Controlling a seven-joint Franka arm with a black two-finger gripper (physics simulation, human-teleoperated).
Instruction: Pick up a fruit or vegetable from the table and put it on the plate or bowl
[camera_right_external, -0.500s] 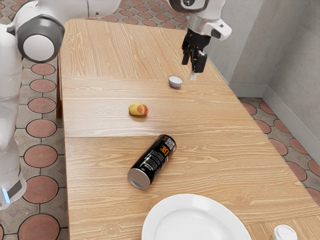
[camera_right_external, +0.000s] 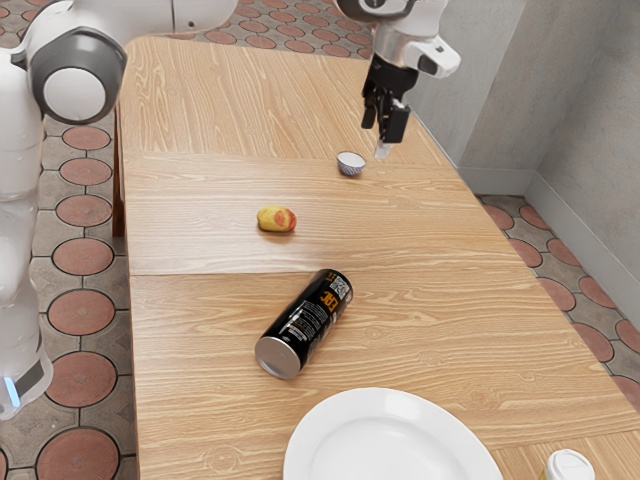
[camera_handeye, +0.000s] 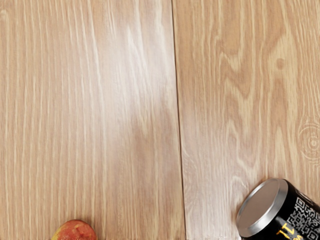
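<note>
Fruit (camera_right_external: 277, 218) lies on the tabletop (camera_right_external: 200, 100) well apart from the end effector (camera_right_external: 380, 135), below it and toward the exterior view's left, while the end effector hangs with fingers apart, holding nothing.

Light wood-plank worktop (camera_right_external: 220, 100); floor (camera_right_external: 82, 312) of round terracotta tiles (pale grout between); plain grey walls (camera_right_external: 590, 80).

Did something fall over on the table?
Yes. The black can lies on its side in the middle of the table, between the fruit and the white plate, instead of standing up. The little bowl at the far end sits upright, and nothing looks spilled.
</note>
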